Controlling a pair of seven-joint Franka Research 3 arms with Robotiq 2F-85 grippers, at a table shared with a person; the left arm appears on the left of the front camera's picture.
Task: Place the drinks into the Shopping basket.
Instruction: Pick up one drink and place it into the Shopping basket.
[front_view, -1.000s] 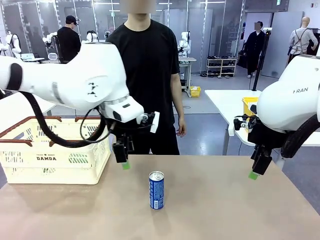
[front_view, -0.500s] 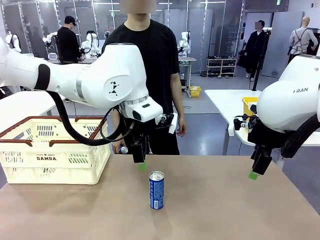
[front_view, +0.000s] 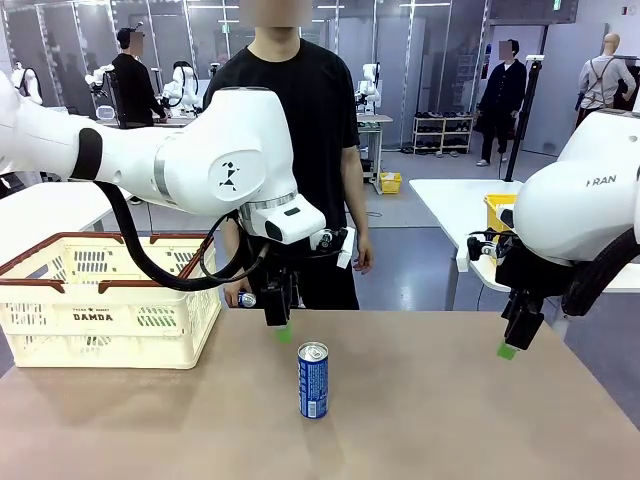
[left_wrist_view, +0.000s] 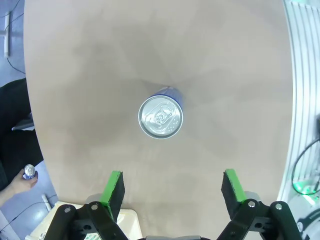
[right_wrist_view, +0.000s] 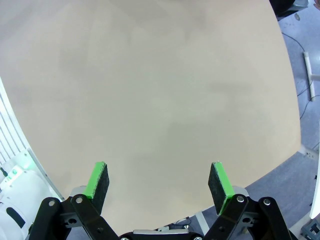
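Observation:
A blue drink can (front_view: 313, 380) with a silver top stands upright in the middle of the table. My left gripper (front_view: 280, 328) hangs open just behind and above it. From the left wrist the can (left_wrist_view: 160, 116) sits ahead of my open left gripper (left_wrist_view: 173, 187), outside the green pads (left_wrist_view: 114, 186). The cream Shopping basket (front_view: 100, 318) with brown rim stands at the table's left. My right gripper (front_view: 510, 345) hovers open over the table's right edge, and the right gripper (right_wrist_view: 159, 181) has bare tabletop beneath it. The person's hand holds another small can (front_view: 245, 299) at the far edge.
The person (front_view: 295, 150) stands at the far side, just behind my left arm. Their hand with the small can (left_wrist_view: 29, 172) is off the table's edge in the left wrist view. A yellow bin (front_view: 498, 212) sits on a white table behind my right arm.
My left arm swung right from beside the basket to behind the blue can, then stopped. The person's hand with a small can came into view. The right arm has not moved.

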